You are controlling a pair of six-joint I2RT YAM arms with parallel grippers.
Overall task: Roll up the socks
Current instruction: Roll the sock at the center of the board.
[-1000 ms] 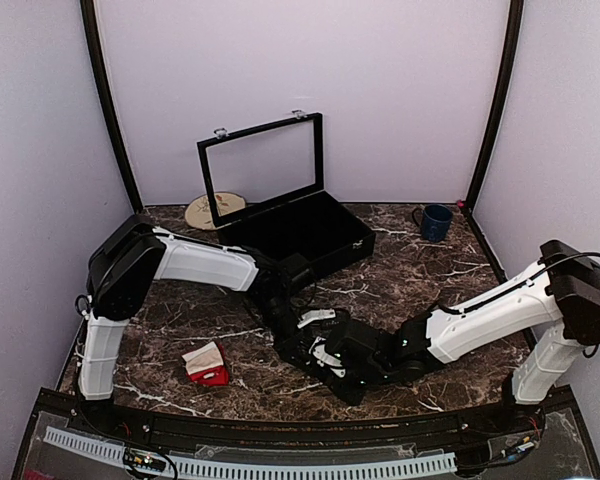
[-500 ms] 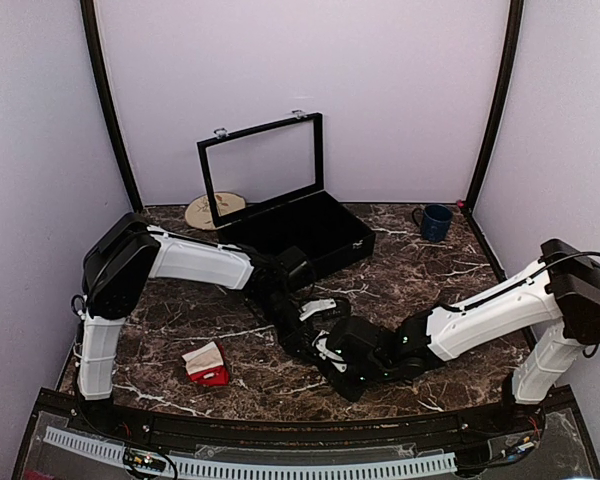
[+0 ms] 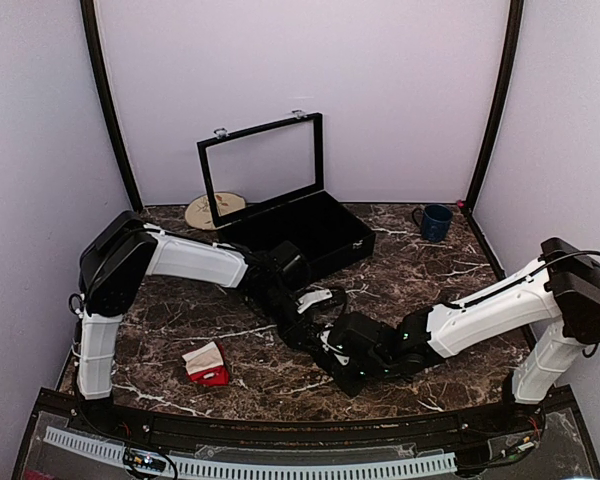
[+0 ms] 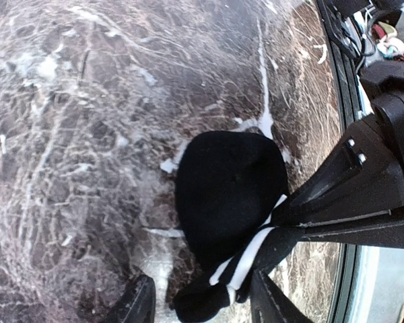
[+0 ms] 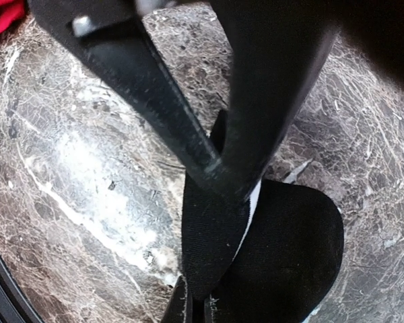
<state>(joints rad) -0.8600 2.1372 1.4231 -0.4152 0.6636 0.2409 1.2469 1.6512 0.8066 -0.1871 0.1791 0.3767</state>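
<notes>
- The left arm and the right arm lay low, tip to tip over a black sock at the front middle of the table, and barred it from side to side
- The open black case stood just behind the left arm
- The red socks lay front left with bare marble around them
- A blue mug stood back right, bare marble between it and the right arm

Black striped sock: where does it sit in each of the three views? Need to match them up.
Top external: cannot pick it out.
Left wrist: black sock at centre, slightly low.
Right wrist: black sock at lower centre to right.
Shared landmark: the white-veined marble tabletop, under it in all views.
</notes>
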